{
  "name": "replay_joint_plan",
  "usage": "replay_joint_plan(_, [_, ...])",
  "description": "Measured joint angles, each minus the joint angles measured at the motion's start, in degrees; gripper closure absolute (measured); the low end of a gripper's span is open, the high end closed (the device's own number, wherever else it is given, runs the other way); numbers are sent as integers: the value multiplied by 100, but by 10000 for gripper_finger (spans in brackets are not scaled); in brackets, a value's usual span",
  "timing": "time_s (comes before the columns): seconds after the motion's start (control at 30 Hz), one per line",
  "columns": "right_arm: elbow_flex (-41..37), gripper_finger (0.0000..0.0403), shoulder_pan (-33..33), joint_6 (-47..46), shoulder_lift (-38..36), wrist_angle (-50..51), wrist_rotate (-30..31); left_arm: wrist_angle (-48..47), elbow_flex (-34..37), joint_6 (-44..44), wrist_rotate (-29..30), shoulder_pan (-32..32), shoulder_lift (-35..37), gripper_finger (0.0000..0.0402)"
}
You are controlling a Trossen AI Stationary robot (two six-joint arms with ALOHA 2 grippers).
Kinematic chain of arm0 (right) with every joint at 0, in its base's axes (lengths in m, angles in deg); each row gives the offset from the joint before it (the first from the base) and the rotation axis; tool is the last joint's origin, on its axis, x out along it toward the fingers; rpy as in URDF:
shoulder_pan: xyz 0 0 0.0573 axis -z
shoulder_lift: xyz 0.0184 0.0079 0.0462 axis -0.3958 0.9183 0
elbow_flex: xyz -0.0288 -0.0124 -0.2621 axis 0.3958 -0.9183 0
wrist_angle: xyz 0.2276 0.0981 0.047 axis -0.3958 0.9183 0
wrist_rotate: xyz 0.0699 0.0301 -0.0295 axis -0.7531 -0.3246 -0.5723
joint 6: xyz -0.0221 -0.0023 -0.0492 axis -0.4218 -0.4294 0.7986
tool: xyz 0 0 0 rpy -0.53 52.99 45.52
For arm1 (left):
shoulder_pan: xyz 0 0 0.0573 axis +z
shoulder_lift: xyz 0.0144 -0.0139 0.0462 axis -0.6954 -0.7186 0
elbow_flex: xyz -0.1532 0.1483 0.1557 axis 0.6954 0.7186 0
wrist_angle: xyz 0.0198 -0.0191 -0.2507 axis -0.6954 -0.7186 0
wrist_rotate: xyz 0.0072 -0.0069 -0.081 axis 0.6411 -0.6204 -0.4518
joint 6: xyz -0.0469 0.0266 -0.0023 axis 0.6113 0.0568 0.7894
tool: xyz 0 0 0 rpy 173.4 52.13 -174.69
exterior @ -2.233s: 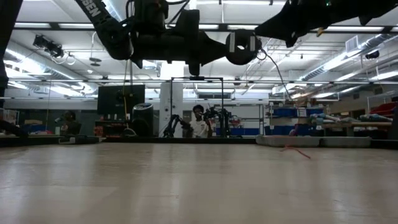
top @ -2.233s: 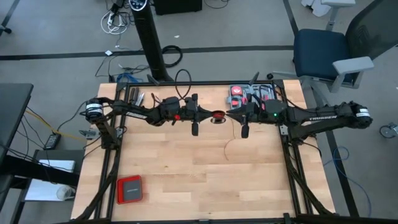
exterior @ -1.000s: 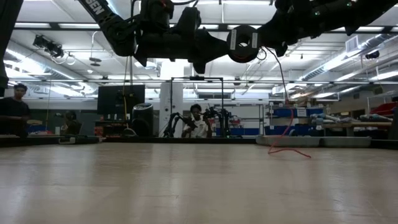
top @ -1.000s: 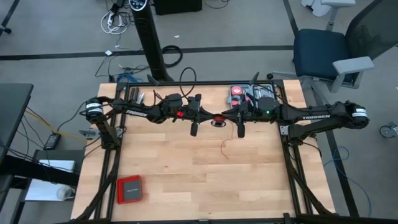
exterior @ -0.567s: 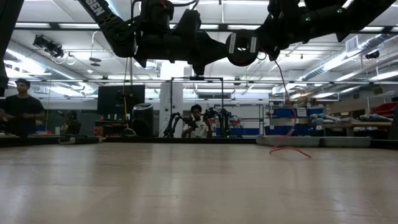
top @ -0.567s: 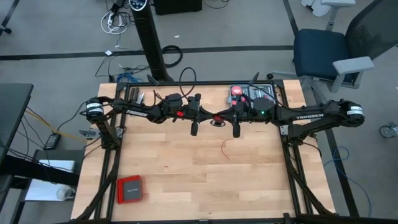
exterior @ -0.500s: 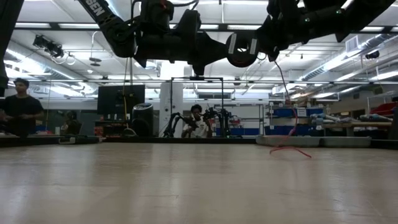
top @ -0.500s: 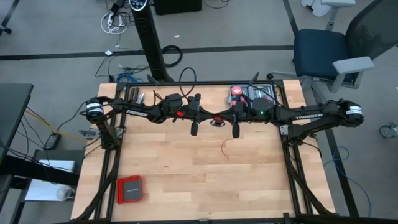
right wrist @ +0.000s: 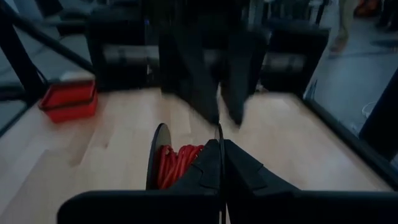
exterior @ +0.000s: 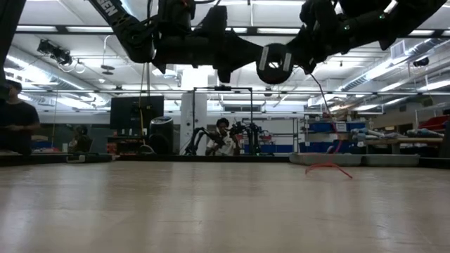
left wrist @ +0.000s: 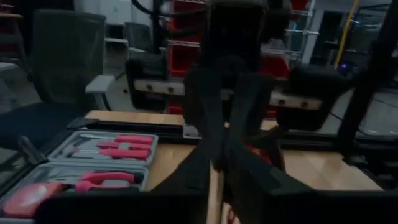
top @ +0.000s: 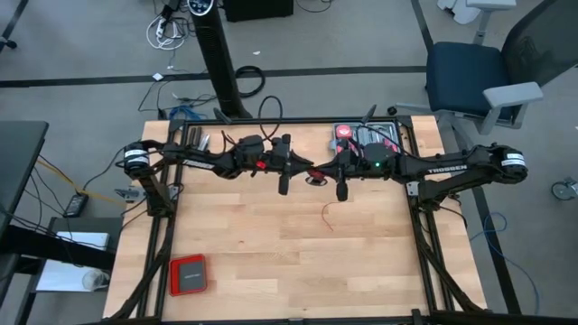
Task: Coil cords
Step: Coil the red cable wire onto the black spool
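Pincers meet high above the middle of the counter (top: pixel 271 253), tip to tip. The right pincer (right wrist: pixel 221 146) has its fingers pressed together, nipping the rim of a small dark spool on which most of the red cord is wound. A loose tail of the cord hangs down to the counter and curls there, right of centre. The left pincer (top: pixel 301 166) faces the spool; its fingers are slightly apart; whether they are opening cannot be told. The grey tool tray (left wrist: pixel 99 162) sits at the counter's far right corner, the red box (top: pixel 189 274) near the front left.
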Motion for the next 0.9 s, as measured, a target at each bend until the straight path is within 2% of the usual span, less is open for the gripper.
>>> replay_joint_plan(0.17, [-7,401,-1,-35,-10,-21,33,-172,9,-6,52,25,95,289])
replay_joint_plan(0.27, [-5,401,-2,-35,-74,-110,46,-557,32,-15,11,78,314,271])
replay_joint_plan(0.57, [4,402,12,155,-178,-569,-6,-1121,30,-170,-82,28,807,266])
replay_joint_plan(0.9, [4,401,50,507,-222,-1720,-576,-1499,35,-9,-12,-15,1047,266])
